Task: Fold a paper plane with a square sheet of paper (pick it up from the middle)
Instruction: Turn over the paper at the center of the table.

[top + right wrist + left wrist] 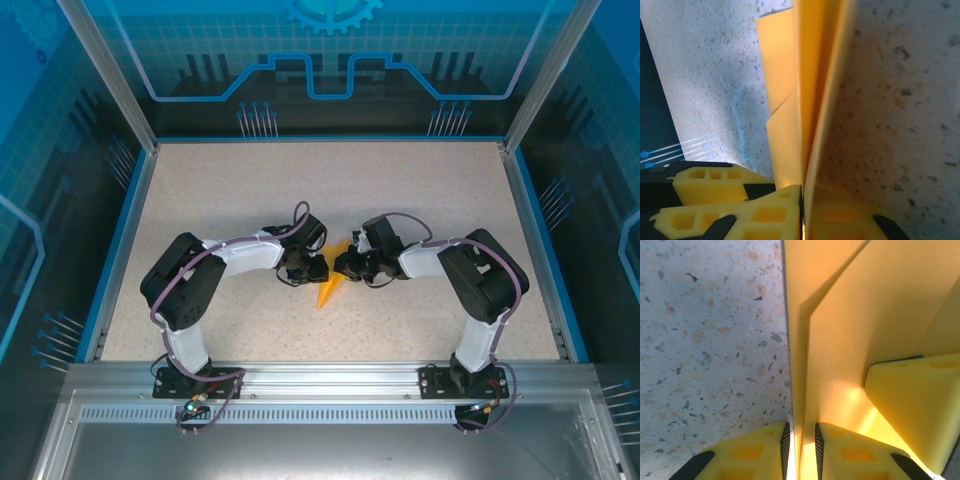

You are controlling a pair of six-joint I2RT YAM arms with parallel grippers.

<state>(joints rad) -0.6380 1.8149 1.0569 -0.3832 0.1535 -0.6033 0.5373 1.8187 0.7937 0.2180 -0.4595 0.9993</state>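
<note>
The square sheet of paper [328, 292] is folded into a narrow orange-yellow pointed dart, its tip aimed toward the near edge of the table. Both grippers meet over it at mid-table. My left gripper [318, 268] comes in from the left and is partly open around the paper's upright layers [880, 315], its jaws [800, 432] not pinching the fold. My right gripper [342, 266] comes in from the right and is nearly shut on the same paper [810, 75], jaws [802, 192] still closing on the layers. A right finger [910, 405] lies against the paper's flap. The left fingers [710, 182] sit just beside the right ones.
The speckled beige table [300, 190] spreads all around the grippers. Blue rims and metal posts [110, 75] bound it at the left, right and back. An aluminium rail [320, 375] with both arm bases runs along the near edge.
</note>
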